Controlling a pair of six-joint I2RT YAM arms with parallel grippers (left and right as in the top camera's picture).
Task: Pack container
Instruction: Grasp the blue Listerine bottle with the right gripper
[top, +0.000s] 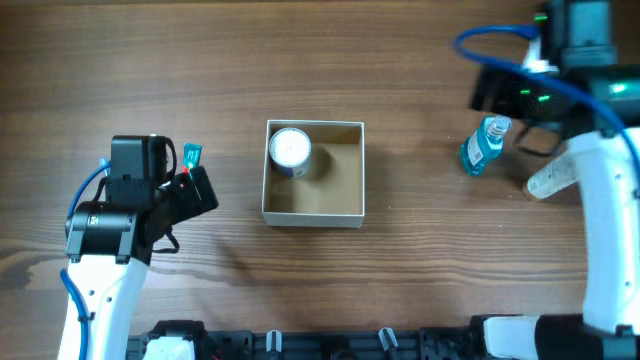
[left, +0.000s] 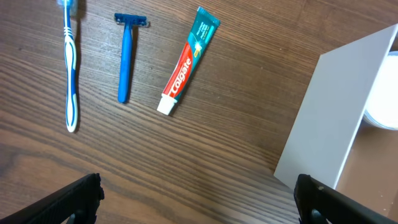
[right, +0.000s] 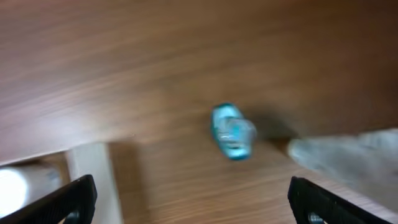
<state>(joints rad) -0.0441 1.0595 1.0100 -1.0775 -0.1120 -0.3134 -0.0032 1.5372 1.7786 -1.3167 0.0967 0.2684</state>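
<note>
The container (top: 313, 216), a square white-walled box with a tan inside, sits mid-table with a small white-lidded jar (top: 290, 150) in its back left corner. My left gripper (top: 195, 190) is open and empty to the left of it. The left wrist view shows the open jaws (left: 199, 202) over bare wood, with the container wall (left: 329, 118) at right and a toothbrush (left: 71, 68), a blue razor (left: 126, 56) and a toothpaste tube (left: 186, 62) ahead. My right gripper (top: 497, 92) is open and empty at the far right, above a small blue bottle (top: 484, 145). The bottle also shows, blurred, in the right wrist view (right: 233, 132), beyond the open jaws (right: 193, 202).
A pale translucent item (top: 552, 180) lies right of the blue bottle, partly under my right arm. It is blurred in the right wrist view (right: 348, 158). The toothpaste tip (top: 192, 154) peeks out beside my left arm, which hides the toothbrush and razor overhead.
</note>
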